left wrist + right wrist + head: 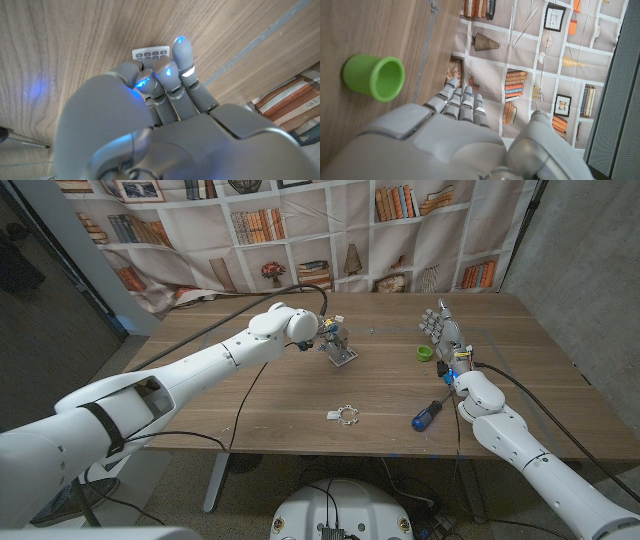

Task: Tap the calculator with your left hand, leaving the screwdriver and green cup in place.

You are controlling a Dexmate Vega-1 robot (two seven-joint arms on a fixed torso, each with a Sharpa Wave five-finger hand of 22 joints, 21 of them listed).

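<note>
wooden table (300, 395), bookshelf backdrop. calculator (343, 357) mid-table, under left hand (333, 337), fingers (182, 50) curled over keys, holding nothing. probably light, rigid, slidey; best tapped flat on top. right hand (443, 330) empty, fingers apart, by green cup (425, 353); screwdriver (428, 415) well apart.

calculator (150, 53) mostly hidden under left hand's fingers (182, 52), keys blurred
</note>
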